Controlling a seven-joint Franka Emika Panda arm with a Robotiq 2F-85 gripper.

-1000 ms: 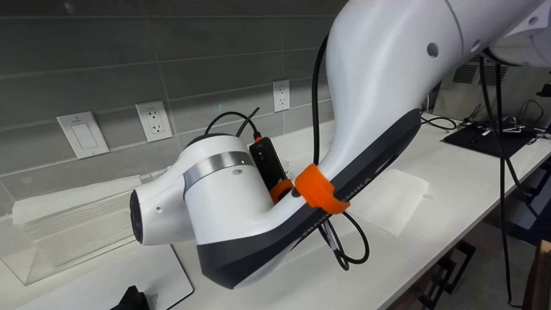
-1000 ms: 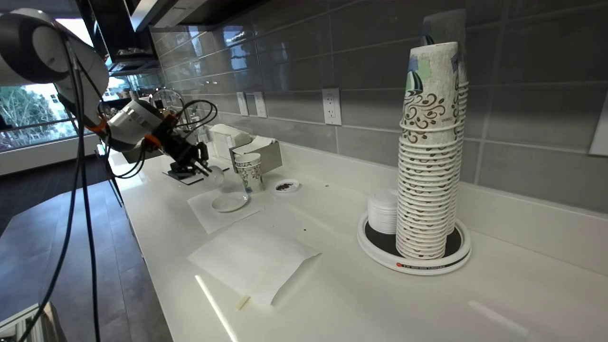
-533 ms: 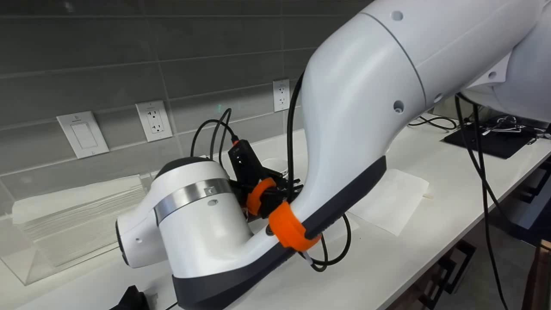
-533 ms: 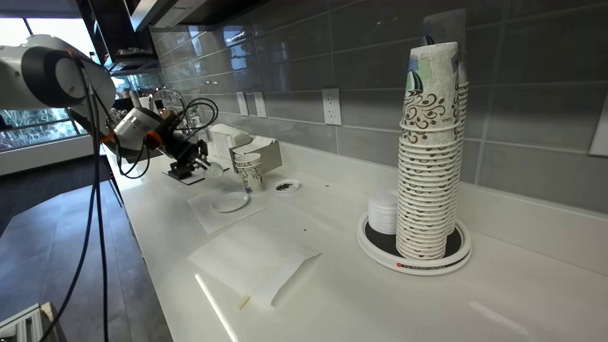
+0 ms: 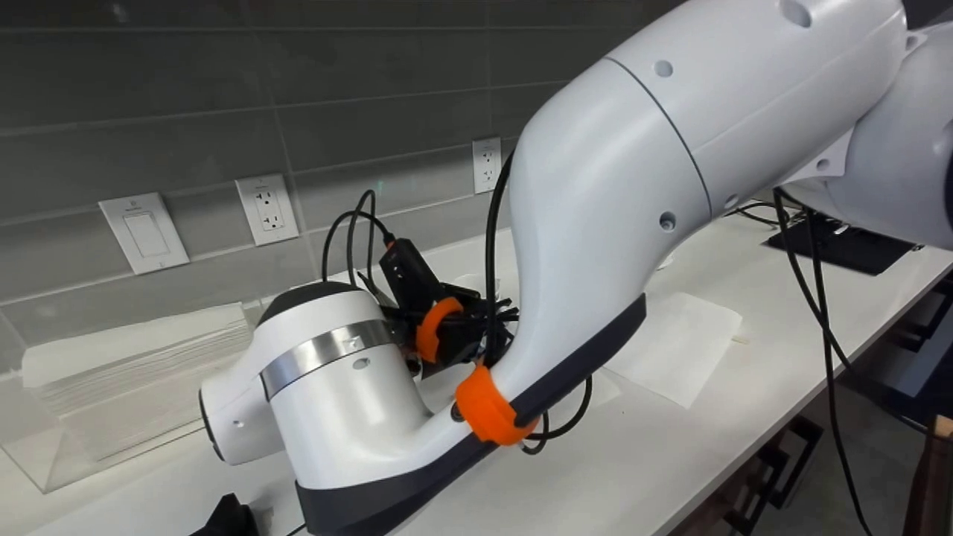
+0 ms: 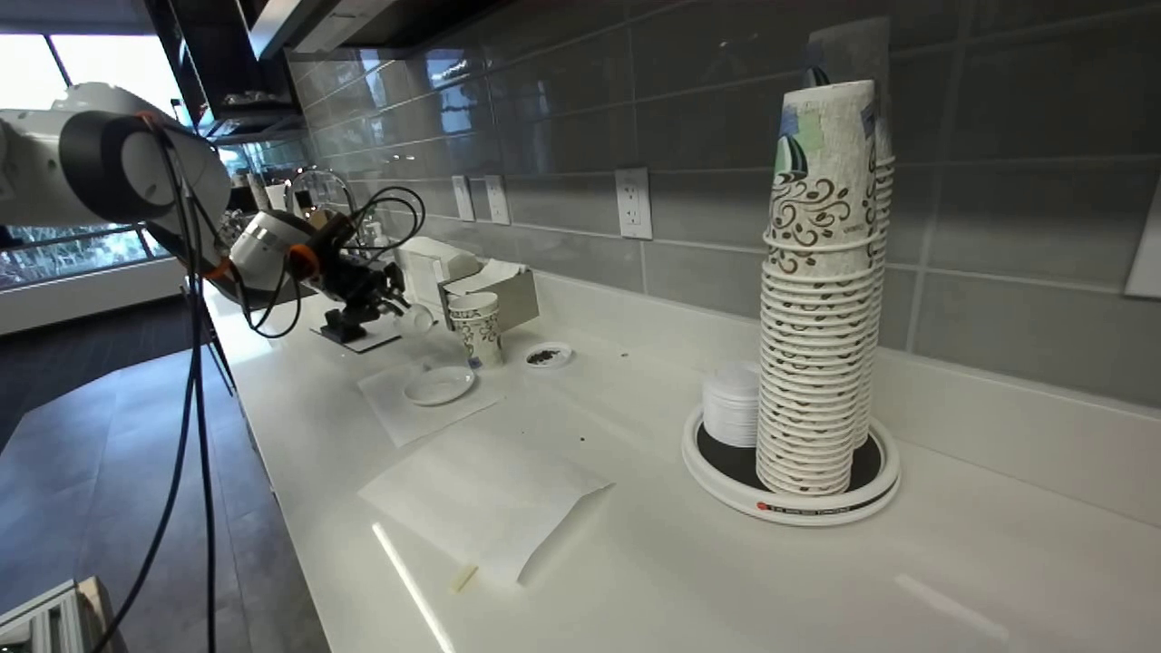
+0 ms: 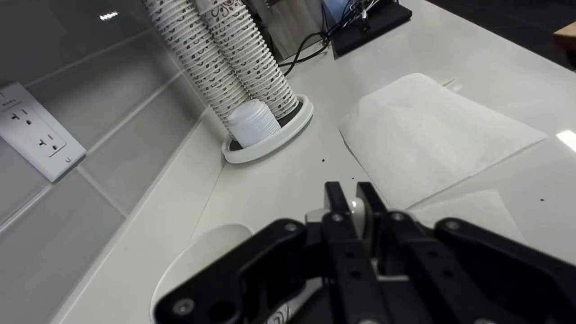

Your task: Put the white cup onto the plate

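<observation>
Left of centre, black gripper (image 6: 402,307): jaws clamped on small white cup (image 6: 420,320).
Round white plate (image 6: 439,387): below.
Brown-patterned paper cups (image 6: 478,339): just right.

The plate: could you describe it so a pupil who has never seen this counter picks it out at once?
From the tall cup stacks, seen in an exterior view, go left to the short patterned cup. The plate lies just left of it, on a pale sheet. It is round, white and shallow, and looks wider than the small dish of dark bits farther right.
</observation>
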